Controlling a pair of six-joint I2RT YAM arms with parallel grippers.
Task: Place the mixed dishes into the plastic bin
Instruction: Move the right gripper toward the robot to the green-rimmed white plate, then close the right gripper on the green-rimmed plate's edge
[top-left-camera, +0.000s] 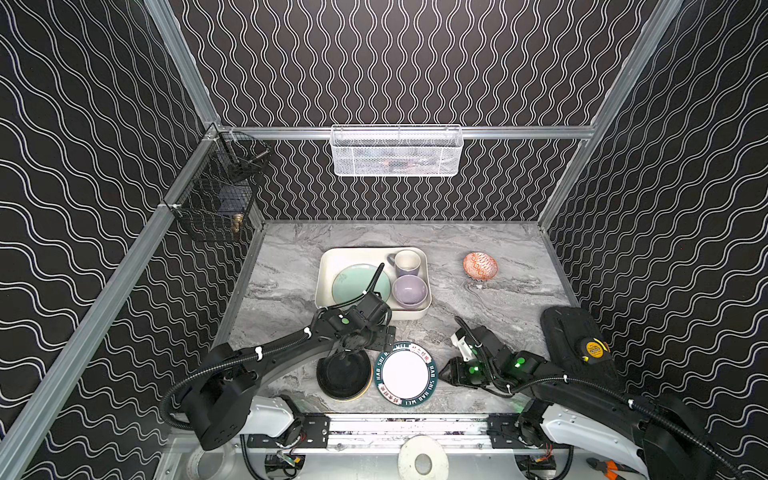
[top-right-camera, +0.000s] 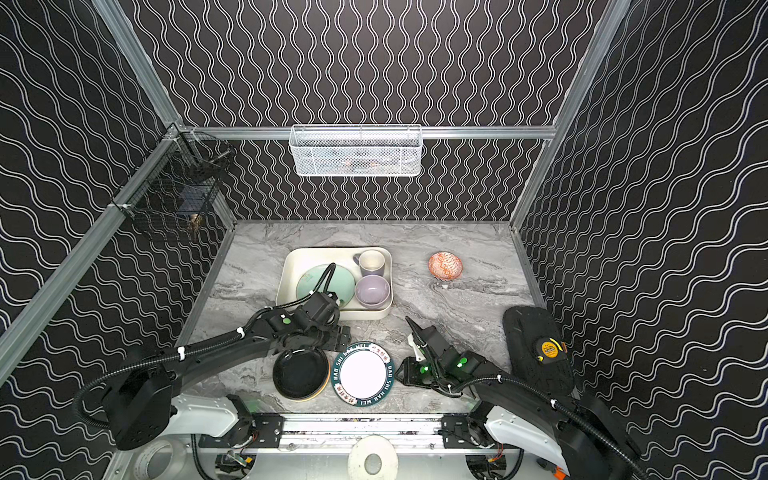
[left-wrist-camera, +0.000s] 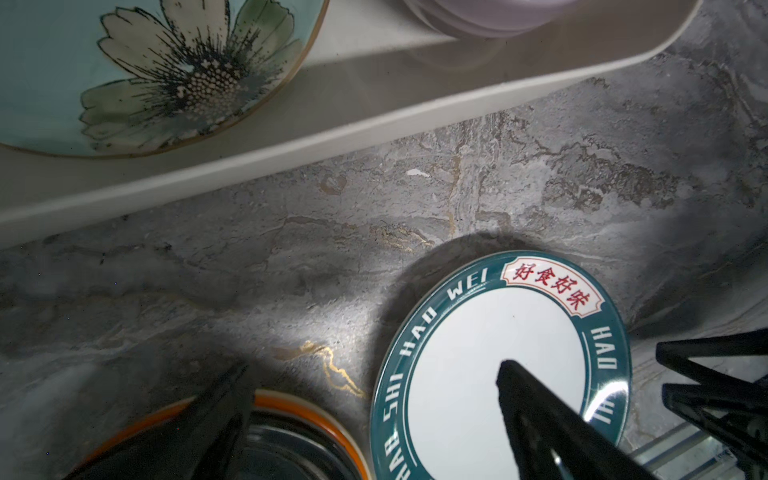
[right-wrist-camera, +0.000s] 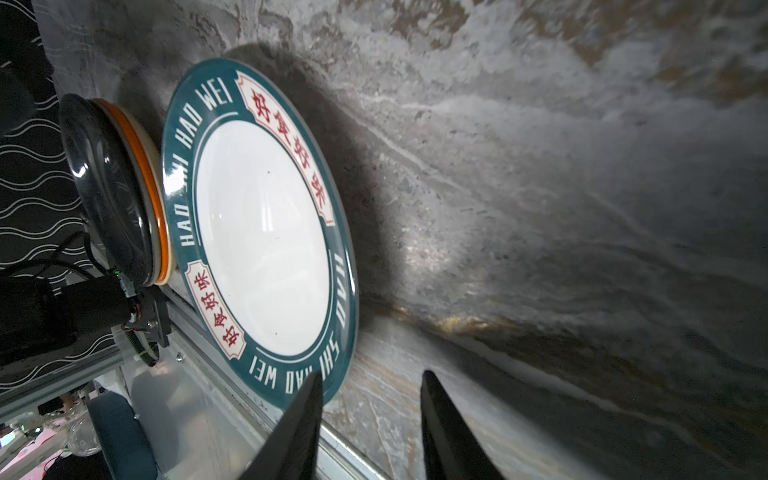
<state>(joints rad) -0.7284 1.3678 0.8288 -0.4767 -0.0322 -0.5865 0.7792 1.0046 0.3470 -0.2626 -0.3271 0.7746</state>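
Note:
The cream plastic bin (top-left-camera: 337, 259) holds a mint-green floral plate (top-left-camera: 353, 286), a lavender mug (top-left-camera: 407, 262) and a lavender bowl (top-left-camera: 409, 291). Near the front edge, a black plate (top-left-camera: 343, 376) tops an orange and a cream plate, beside a white plate with a lettered green rim (top-left-camera: 405, 374). An orange-patterned bowl (top-left-camera: 480, 266) stands upright at the back right. My left gripper (left-wrist-camera: 374, 386) hangs open above the gap between the stack and the lettered plate (left-wrist-camera: 490, 374). My right gripper (right-wrist-camera: 372, 376) is open, low on the table at the lettered plate's (right-wrist-camera: 266, 216) right rim, holding nothing.
A black mat (top-left-camera: 569, 332) with a yellow tape measure (top-left-camera: 593, 349) lies at the right edge. A white mesh basket (top-left-camera: 397, 151) hangs on the back wall and a black wire basket (top-left-camera: 220, 195) on the left wall. A white tape roll (top-left-camera: 422, 461) sits beyond the front rail.

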